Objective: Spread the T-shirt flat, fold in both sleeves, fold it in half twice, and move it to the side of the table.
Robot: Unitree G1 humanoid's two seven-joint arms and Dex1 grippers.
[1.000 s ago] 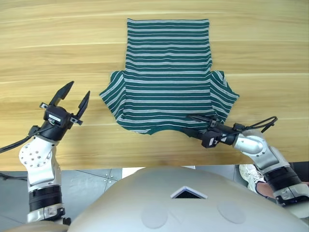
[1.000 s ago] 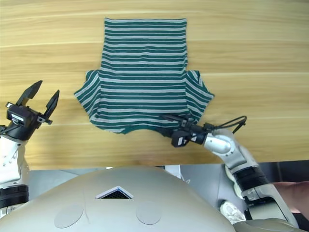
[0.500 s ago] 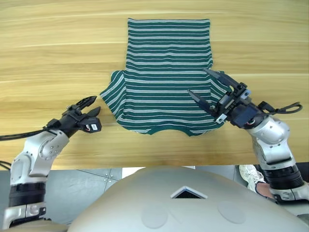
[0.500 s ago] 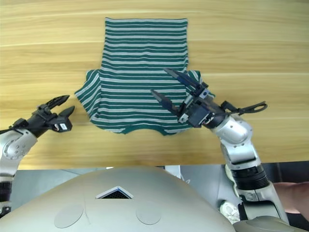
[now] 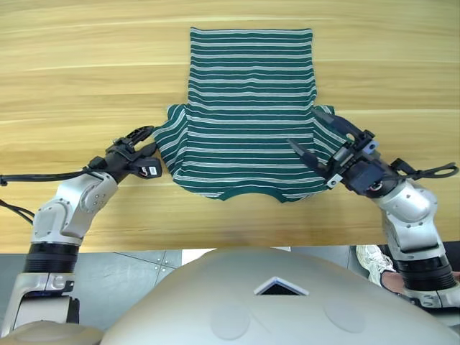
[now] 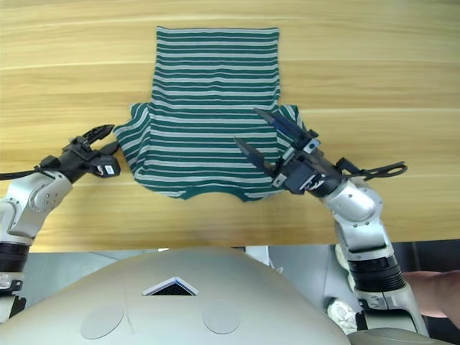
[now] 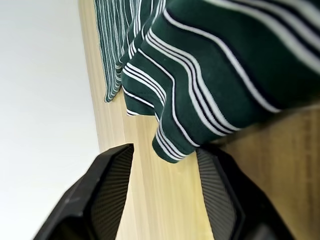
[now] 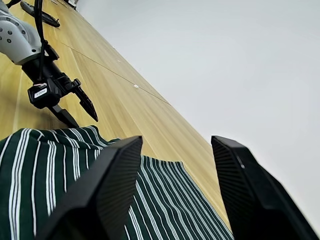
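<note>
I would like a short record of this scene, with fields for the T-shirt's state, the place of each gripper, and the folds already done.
garment: T-shirt, green with white stripes, body spread flat on the wooden table
sleeves: left sleeve and right sleeve both out to the sides, not yet folded in
left gripper: open, low at the table, a finger on either side of the left sleeve's hem
right gripper: open, held above the T-shirt beside the right sleeve
folds done: none

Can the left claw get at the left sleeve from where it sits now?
Probably yes. The left claw is open right beside the left sleeve, whose hem lies between its fingers in the wrist view; nothing is in the way.
</note>
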